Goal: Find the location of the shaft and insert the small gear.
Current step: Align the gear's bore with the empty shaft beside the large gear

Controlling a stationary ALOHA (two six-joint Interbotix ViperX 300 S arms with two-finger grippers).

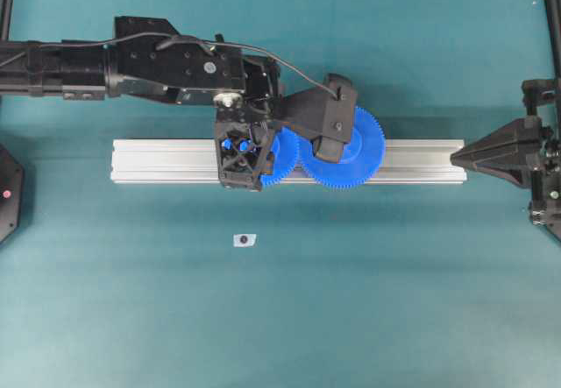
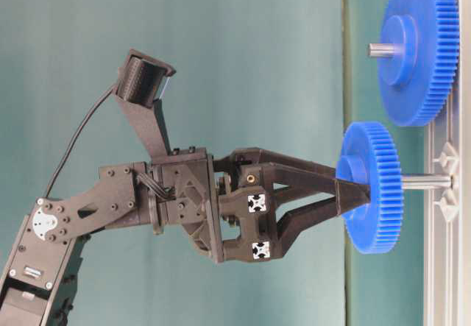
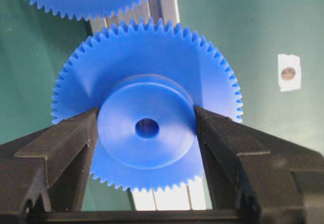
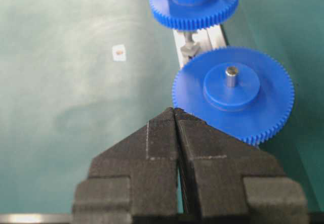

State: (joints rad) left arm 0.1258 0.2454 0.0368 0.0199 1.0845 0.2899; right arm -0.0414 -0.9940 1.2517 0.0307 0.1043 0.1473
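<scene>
The small gear [image 3: 147, 57] is a blue toothed wheel with a raised hub and a dark centre hole. My left gripper [image 3: 147, 128] is shut on that hub, one finger on each side, pointing down at the rail. Seen from table level, the small gear [image 2: 372, 186] sits level above the rail, and the grey shaft [image 2: 425, 182] runs from its underside down to the rail. The right wrist view shows the shaft [image 4: 188, 36] standing on a small shiny base below the gear. No shaft end shows in the hole. My right gripper [image 4: 174, 112] is shut and empty, off the rail's right end [image 1: 454, 155].
The long ribbed aluminium rail [image 1: 158, 160] lies across the middle of the teal table. A larger blue gear [image 4: 233, 90] sits on its own pin right of the small one, teeth close together. A small white sticker with a dark dot [image 1: 244, 240] lies in front of the rail.
</scene>
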